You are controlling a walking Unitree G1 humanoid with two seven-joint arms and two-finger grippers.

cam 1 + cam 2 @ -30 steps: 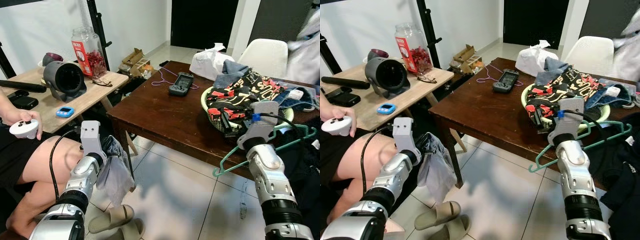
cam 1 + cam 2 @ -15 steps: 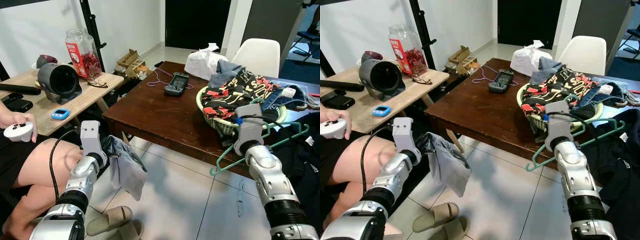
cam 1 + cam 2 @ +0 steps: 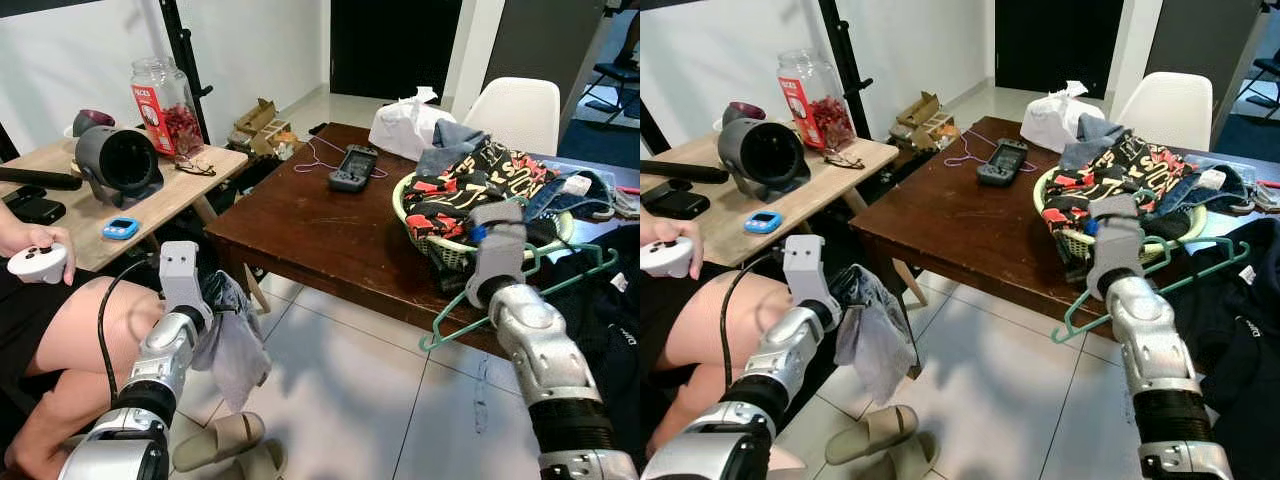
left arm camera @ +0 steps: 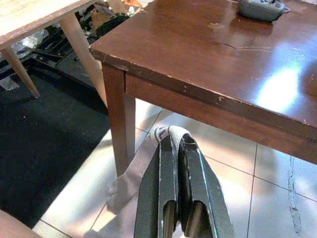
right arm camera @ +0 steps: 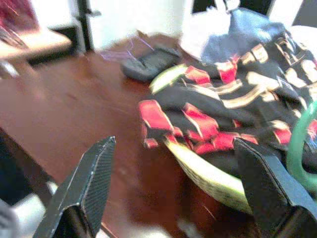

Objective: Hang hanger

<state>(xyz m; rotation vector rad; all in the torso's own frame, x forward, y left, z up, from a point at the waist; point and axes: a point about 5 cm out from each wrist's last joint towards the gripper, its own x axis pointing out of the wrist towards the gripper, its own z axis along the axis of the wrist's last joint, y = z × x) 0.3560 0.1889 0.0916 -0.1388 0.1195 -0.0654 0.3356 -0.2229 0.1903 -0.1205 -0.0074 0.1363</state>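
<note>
My right claw point(image 5: 173, 198) is up at the near edge of the dark brown wooden table point(image 3: 330, 235), its two black fingers point(image 5: 86, 183) spread wide with nothing between them, aimed at the pale green woven basket point(image 3: 410, 200) heaped with black, red and cream printed clothing point(image 3: 470, 180). The teal plastic hanger point(image 3: 545, 285) lies just beside this claw on its outer side, tilted, low end hanging past the table edge, upper end reaching toward dark cloth at my right; in the right wrist view a green curve of it point(image 5: 299, 144) sits next to one finger, apart from the pads. From the head views I cannot tell whether any part of the wrist touches it. My left claw point(image 4: 173, 148) hangs low by the table's near corner leg, fingers pinched narrow on a grey cloth point(image 3: 235, 345) that droops toward the tiled floor point(image 3: 350, 400). On the table, beyond the basket: a dark game controller point(image 3: 348, 168) and a white plastic bag point(image 3: 405, 125). At my left a seated person's hand point(image 3: 35, 250) holds a white controller point(image 3: 35, 263).
</note>
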